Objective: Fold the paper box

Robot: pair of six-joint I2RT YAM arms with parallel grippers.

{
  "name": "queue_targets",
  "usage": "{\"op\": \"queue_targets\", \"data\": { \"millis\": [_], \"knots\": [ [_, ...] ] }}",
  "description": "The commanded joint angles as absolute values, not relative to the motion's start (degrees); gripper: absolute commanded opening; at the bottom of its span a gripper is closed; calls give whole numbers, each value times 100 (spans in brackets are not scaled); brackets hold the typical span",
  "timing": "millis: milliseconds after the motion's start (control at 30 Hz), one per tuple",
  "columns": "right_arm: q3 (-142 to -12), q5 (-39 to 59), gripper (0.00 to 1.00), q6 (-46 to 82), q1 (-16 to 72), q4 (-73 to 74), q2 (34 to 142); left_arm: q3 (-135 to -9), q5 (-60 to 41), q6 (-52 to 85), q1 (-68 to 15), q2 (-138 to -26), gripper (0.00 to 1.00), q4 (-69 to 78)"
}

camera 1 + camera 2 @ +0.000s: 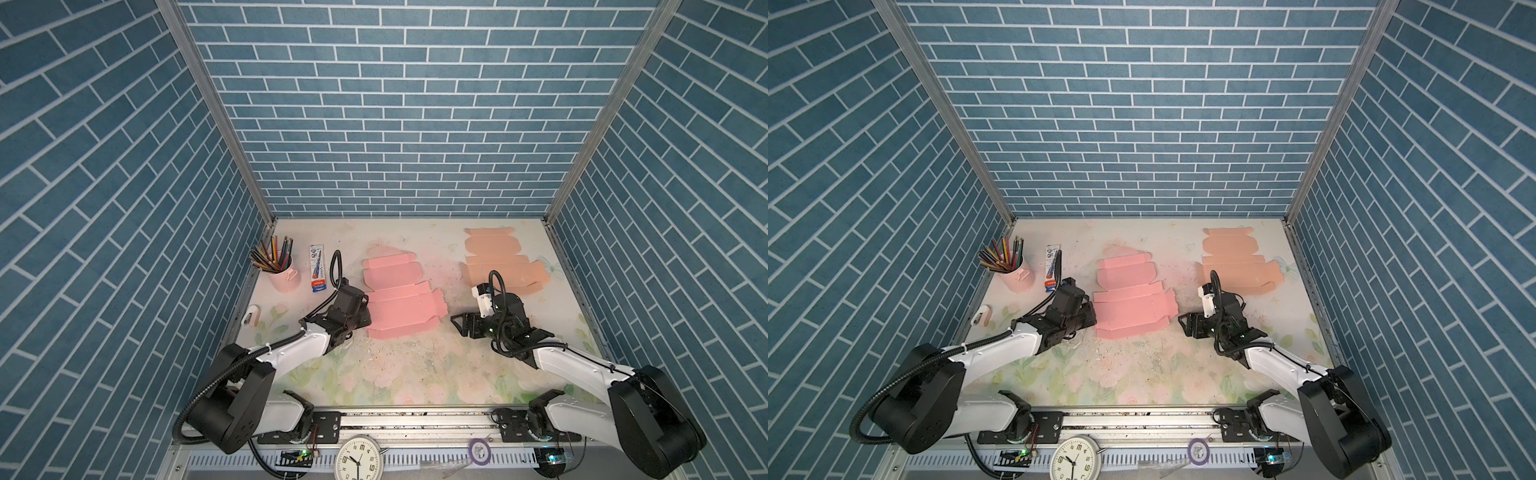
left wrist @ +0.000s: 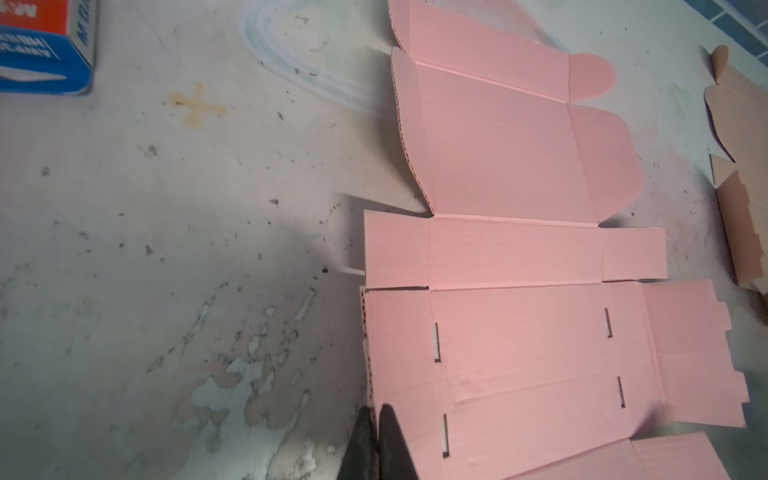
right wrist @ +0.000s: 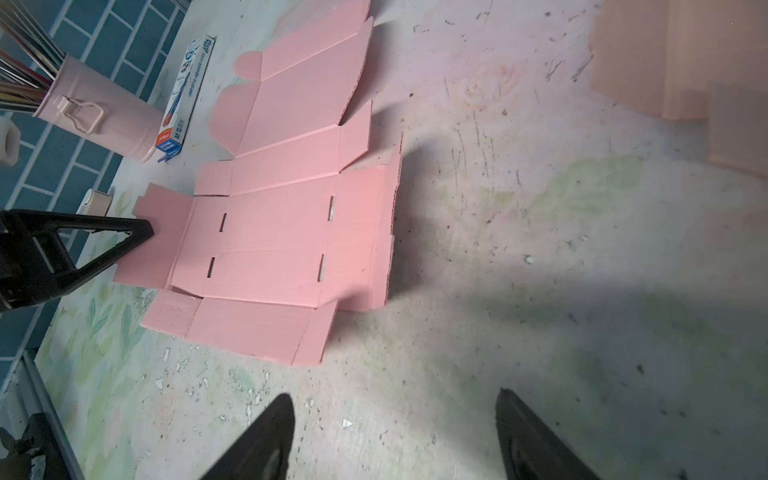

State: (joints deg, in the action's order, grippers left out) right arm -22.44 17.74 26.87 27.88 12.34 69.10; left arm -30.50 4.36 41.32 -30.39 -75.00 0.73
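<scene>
left gripper (image 2: 376, 409) is clamping on the left flap edge of pink paper box (image 1: 399, 303) | box is lying unfolded at table (image 1: 415, 365) middle | right gripper (image 3: 395, 397) is hanging near its right, jaws apart, empty | blue-red carton (image 3: 176, 129) far left is showing "M&G"

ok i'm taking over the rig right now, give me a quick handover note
Tools: the left tool is shut on the left side flap of the pink box. The right tool is open and empty, over bare table just right of that box and apart from it.
Things: the pink box lies mid-table, mostly spread out. The peach box lies at the back right, untouched.
Done: only the grip on the left flap; no box formed yet.
Left: probably raise the walls, tuck the flaps into the slots, close the lid.
</scene>
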Motion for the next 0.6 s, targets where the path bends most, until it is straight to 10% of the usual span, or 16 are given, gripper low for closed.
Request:
{"op": "queue_targets", "data": {
  "millis": [0, 267, 567],
  "knots": [
    [-2370, 1863, 76, 2832, 2812, 1476, 7201, -2888, 507, 4323, -3182, -7247, 13, -6],
    [-2857, 1909, 69, 2608, 2821, 1424, 8036, -2646, 261, 4040, -3183, -6815, 41, -97],
    [-3487, 2075, 59, 2305, 2870, 1248, 8797, -2786, 321, 3684, -3181, -5944, 47, -503]
  ]
}}
